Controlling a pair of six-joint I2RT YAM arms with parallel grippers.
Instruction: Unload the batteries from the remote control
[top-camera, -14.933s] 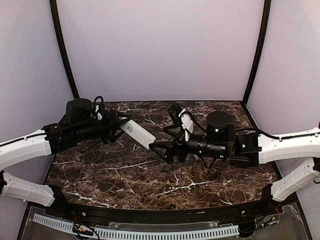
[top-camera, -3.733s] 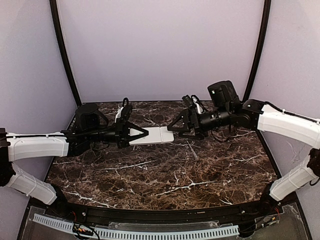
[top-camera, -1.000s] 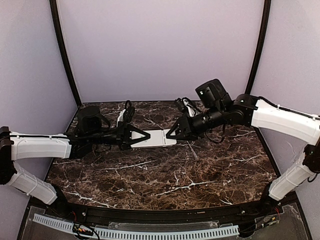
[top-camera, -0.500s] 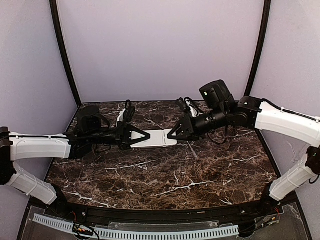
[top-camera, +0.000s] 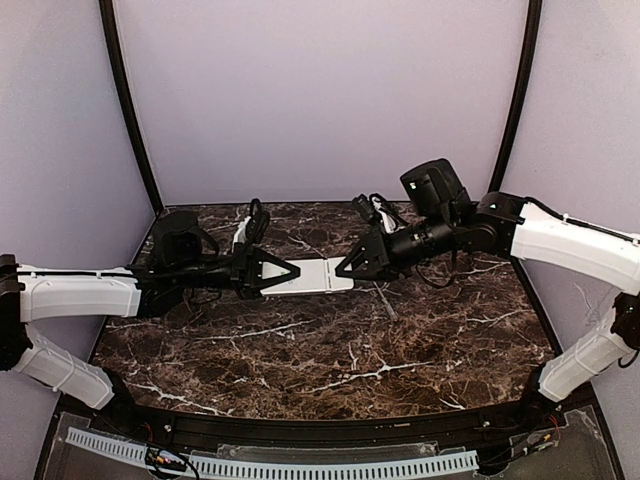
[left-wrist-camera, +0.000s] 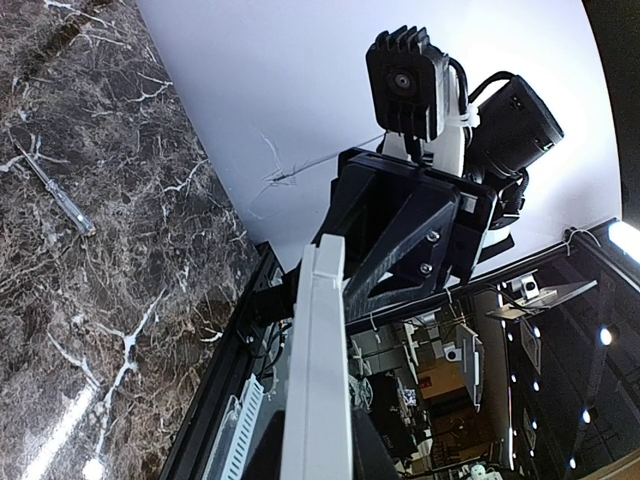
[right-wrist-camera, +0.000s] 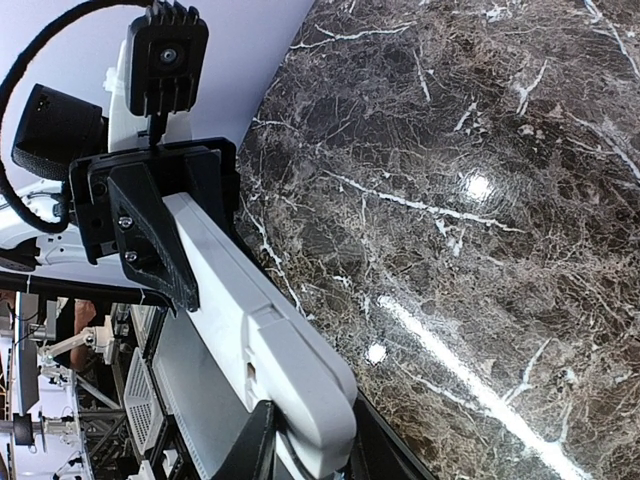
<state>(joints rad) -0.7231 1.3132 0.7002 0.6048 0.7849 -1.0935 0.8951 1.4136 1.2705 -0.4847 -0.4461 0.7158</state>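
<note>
remote control (top-camera: 312, 276): white bar held level in the air over the dark marble table (top-camera: 300, 350), nearer its far edge, about midway between left and right edges | left gripper (top-camera: 292, 272): closed tight on the remote's left end | right gripper (top-camera: 343, 269): fingers pinching the right end | small screwdriver (left-wrist-camera: 55, 198): lying flat on the table

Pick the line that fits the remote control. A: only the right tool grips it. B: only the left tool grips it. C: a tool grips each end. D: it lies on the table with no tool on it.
C: the left tool clamps one end of the remote control and the right tool the other, as each wrist view confirms.
</note>
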